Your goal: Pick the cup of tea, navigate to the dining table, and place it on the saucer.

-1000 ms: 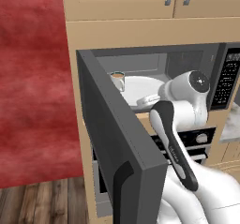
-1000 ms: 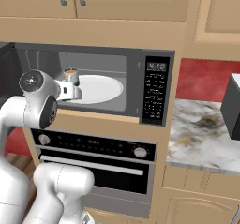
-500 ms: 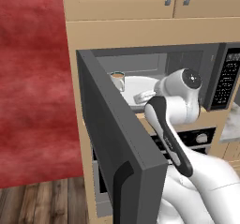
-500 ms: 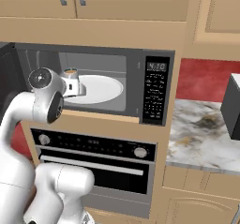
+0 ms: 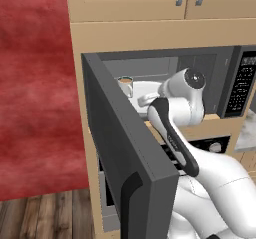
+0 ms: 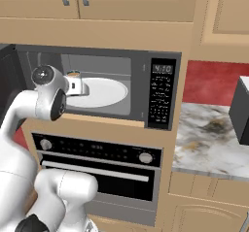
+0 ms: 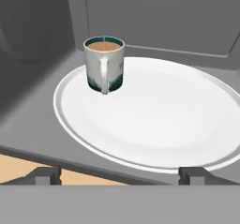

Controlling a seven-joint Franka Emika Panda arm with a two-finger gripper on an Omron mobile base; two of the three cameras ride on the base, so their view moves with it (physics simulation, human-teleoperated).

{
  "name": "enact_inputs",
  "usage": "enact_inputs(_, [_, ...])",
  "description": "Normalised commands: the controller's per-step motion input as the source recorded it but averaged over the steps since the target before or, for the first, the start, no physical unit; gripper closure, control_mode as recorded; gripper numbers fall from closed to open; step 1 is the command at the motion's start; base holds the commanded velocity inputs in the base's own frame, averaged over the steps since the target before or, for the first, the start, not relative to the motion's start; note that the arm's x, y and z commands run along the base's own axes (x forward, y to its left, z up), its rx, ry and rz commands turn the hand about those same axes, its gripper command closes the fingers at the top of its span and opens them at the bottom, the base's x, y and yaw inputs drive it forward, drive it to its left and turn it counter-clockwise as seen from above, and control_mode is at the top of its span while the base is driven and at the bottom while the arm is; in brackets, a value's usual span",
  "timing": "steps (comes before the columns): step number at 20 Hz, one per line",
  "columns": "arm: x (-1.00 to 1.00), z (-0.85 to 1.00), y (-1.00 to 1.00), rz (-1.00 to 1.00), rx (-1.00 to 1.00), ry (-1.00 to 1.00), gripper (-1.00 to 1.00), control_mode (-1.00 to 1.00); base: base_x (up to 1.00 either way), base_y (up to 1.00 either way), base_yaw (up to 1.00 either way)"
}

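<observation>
The cup of tea (image 7: 104,63) is seen upright on the left part of a large white plate (image 7: 159,120) inside the open microwave (image 6: 121,63), handle toward the camera. The pincer (image 7: 119,175) is held wide apart at the microwave's threshold, empty, well short of the cup.

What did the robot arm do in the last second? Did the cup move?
The arm swung toward the open microwave, carrying the gripper up to its opening, nearer the cup of tea. Nothing was grasped: the fingers are spread wide, short of the cup. The cup stayed upright on the big white turntable plate, and the microwave door stayed open.
</observation>
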Motion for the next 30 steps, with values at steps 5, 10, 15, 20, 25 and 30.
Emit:
enact_inputs(5, [0.0, 0.01, 0.27, 0.0, 0.0, 0.0, -1.0, -1.0, 0.0, 0.0, 0.0])
enact_inputs(10, [0.17, 0.06, 0.48, 0.0, 0.0, -0.04, -1.0, -1.0, 0.0, 0.0, 0.0])
enact_inputs(15, [0.62, 0.0, 0.26, 0.0, 0.0, -0.01, -1.0, -1.0, 0.0, 0.0, 0.0])
enact_inputs(20, [0.65, 0.0, 0.08, 0.0, 0.0, 0.0, -1.0, -1.0, 0.0, 0.0, 0.0])
enact_inputs(25, [0.18, 0.0, 0.0, 0.0, 0.0, 0.0, -1.0, -1.0, 0.0, 0.0, 0.0])
enact_inputs(30, [0.21, -0.09, -0.01, 0.0, 0.0, 0.02, -1.0, -1.0, 0.0, 0.0, 0.0])
